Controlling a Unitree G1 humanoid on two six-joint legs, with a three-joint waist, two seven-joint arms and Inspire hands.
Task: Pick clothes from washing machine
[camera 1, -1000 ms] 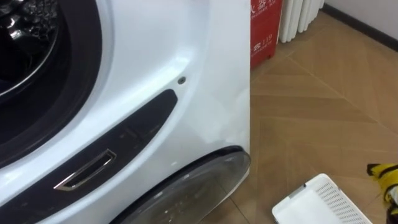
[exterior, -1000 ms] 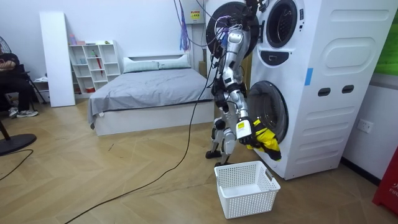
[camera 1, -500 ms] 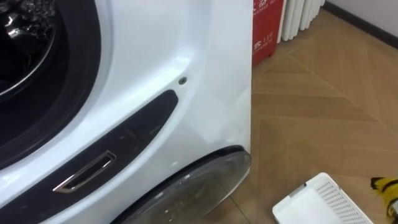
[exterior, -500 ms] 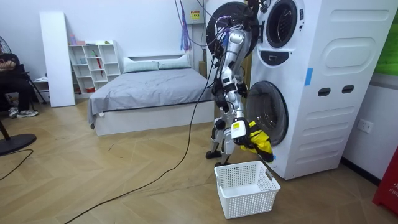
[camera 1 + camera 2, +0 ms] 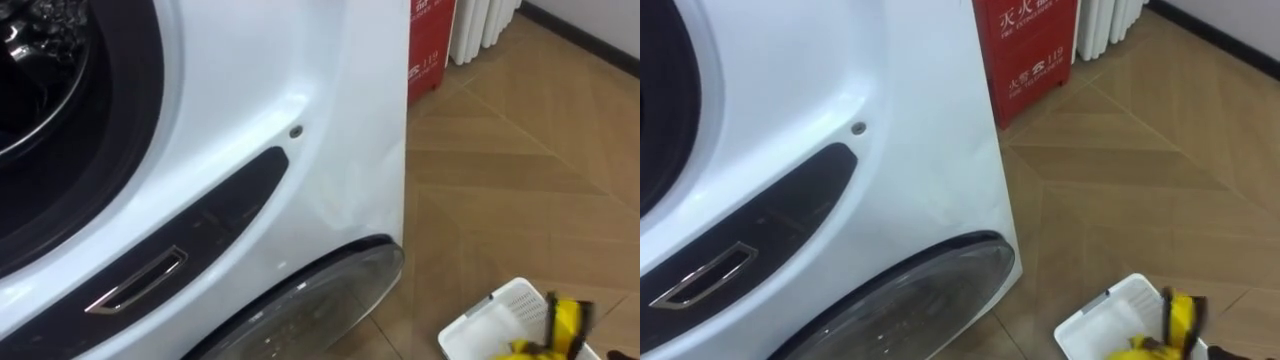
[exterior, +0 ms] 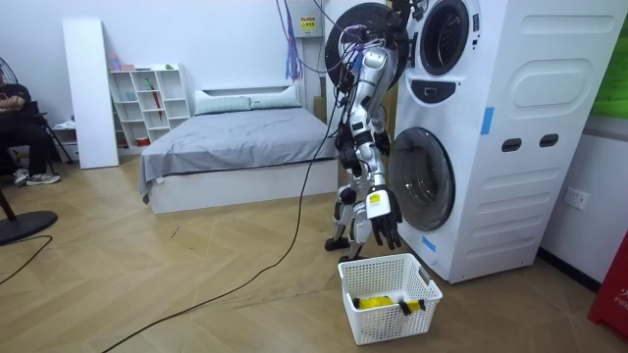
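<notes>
A yellow and black garment (image 6: 378,302) lies in the white slatted basket (image 6: 365,268) on the floor, in front of the stacked white washing machines (image 6: 510,118). My right hand (image 6: 383,218) hangs open just above the basket, fingers straight and pointing down, holding nothing. In the eye views the garment (image 5: 560,325) (image 5: 1175,318) shows in the basket's corner (image 5: 485,320) at the lower right. The upper drum's dark opening (image 5: 40,70) is at the top left. The lower machine's round glass door (image 5: 310,300) looks closed.
I stand close to the machines, facing them. A red cabinet (image 5: 430,45) and a white radiator (image 5: 485,25) stand beyond the machine's corner. A bed (image 6: 235,137) and a white shelf (image 6: 147,98) are behind me; a person (image 6: 20,118) sits at the room view's left.
My right hand opened and let go of the yellow and black garment, which dropped into the basket. The hand stays above the basket.
</notes>
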